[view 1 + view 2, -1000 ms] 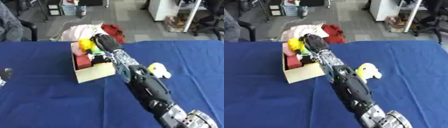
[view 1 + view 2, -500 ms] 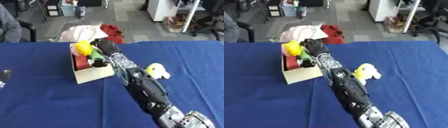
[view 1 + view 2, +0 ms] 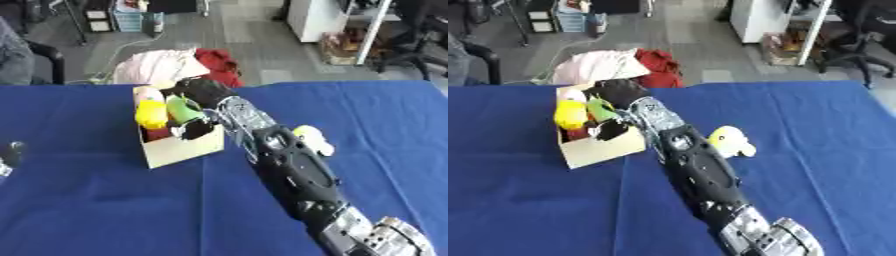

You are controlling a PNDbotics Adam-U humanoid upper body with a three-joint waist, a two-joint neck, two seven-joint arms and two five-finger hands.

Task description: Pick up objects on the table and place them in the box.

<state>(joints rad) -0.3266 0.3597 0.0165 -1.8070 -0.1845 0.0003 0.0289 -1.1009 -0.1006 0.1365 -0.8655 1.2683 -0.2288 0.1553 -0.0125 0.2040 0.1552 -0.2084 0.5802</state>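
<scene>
The blue tabletop (image 3: pixel 87 210) carries little in its near half. At the near left edge a dark shape shows, most likely the left robot hand (image 3: pixel 10 154) at rest; its fingers cannot be made out, so whether it is open or closed cannot be told.

The right arm enters from the near right corner and runs diagonally toward the far left, its long axis pointing straight at the box (image 3: pixel 179 147). Just to the right of the forearm, about midway up the tabletop, lies a pale yellow soft toy (image 3: pixel 730 141), close beside the arm; whether it touches cannot be told. It is the only loose object seen on the cloth.

Farther on, the right robot hand (image 3: pixel 203 92) sits over the far right part of the open cardboard box. Its fingers curl down into the box among the contents; a green object (image 3: pixel 182 110) lies directly under them, but whether the fingers have hold of it or have let it go cannot be settled from either view. A yellow object (image 3: pixel 150 114) and something red (image 3: pixel 157 133) fill the left part of the box.

Judgement: the remaining toy lies nearer and to the right of the right robot hand, so the coming move calls for lifting that hand out and swinging it to the right. The right hand is far nearer to it than the left.

Beyond the tabletop's far edge, pink and red cloth (image 3: pixel 166 65) lies on the floor.
</scene>
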